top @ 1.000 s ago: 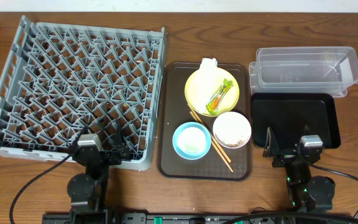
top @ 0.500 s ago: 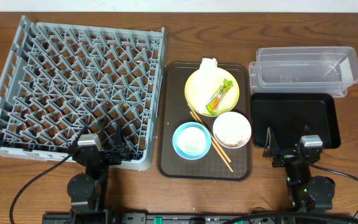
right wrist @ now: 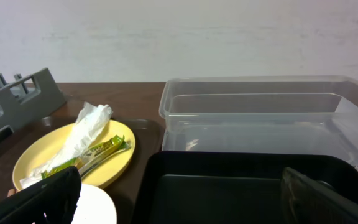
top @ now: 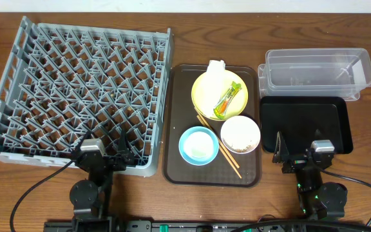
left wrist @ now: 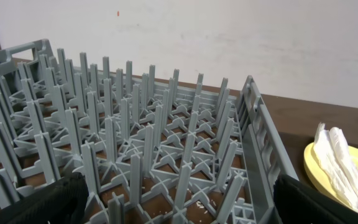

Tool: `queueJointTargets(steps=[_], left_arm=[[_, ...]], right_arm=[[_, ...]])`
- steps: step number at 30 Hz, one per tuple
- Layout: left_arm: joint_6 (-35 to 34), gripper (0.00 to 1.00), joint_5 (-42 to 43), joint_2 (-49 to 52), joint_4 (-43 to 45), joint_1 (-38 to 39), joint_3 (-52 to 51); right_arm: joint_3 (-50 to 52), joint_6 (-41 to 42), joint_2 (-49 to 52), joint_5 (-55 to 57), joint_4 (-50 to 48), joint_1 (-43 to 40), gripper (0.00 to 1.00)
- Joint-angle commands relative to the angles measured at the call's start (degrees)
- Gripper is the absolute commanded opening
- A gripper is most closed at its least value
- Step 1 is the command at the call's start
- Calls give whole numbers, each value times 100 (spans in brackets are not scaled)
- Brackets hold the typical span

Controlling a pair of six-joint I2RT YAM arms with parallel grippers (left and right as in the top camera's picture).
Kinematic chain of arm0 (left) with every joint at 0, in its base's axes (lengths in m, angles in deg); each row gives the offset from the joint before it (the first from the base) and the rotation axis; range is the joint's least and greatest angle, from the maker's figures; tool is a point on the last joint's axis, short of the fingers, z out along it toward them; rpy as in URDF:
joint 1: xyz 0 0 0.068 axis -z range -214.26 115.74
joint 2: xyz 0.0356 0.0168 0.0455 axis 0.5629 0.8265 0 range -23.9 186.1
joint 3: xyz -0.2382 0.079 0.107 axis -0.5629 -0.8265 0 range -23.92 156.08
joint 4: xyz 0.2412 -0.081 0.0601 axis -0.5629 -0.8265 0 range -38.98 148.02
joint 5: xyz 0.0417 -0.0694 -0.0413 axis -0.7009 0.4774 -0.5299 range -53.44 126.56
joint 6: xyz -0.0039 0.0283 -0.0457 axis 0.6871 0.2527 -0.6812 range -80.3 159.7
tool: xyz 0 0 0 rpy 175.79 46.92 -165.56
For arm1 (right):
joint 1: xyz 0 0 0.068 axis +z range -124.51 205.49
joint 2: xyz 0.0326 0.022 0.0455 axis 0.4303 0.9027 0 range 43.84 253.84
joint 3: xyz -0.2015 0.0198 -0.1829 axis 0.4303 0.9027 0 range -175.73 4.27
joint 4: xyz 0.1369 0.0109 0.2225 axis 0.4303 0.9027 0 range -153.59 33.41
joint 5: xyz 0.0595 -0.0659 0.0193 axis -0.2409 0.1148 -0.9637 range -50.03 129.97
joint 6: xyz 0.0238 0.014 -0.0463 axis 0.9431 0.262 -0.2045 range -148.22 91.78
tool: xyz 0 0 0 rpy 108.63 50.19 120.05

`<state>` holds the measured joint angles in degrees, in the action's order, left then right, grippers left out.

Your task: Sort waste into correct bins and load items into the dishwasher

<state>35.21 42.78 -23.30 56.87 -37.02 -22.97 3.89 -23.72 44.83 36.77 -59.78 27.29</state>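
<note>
The grey dish rack (top: 76,90) fills the left side and stands empty. The brown tray holds the yellow plate (top: 201,102) with the white napkin (top: 216,69) and the green-and-orange wrapper (top: 229,100), the light blue bowl (top: 198,145), and the white bowl (top: 240,134) with brown scraps. The clear tub (top: 317,71) and the black tray (top: 308,122) are on the right. My left gripper (top: 105,154) is open at the rack's near edge (left wrist: 179,205). My right gripper (top: 298,154) is open at the black tray's near edge (right wrist: 185,199). No cup shows.
Wooden chopsticks (top: 229,162) lie on the brown serving tray (top: 179,164) between the bowls. A few whitish grains lie under the rack's near cells (left wrist: 201,202). The napkin (right wrist: 82,134) and wrapper (right wrist: 98,152) show left of the black tray (right wrist: 229,180).
</note>
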Motion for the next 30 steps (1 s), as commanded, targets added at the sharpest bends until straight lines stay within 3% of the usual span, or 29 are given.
queueJointTargets(steps=[1,18,24,30], left_arm=[[-28,98,101,-31,-225,33,-72],[-33,98,81,-31,-219,33,-72],[-205,98,79,-31,-227,33,-66],[-378,98,79,72,-669,33,387]], right_arm=[[7,-31,-35,-24,24,48,99],[7,-28,-37,-26,13,48,99],[7,87,-37,-48,-393,48,99],[-35,256,-35,15,-415,46,99]])
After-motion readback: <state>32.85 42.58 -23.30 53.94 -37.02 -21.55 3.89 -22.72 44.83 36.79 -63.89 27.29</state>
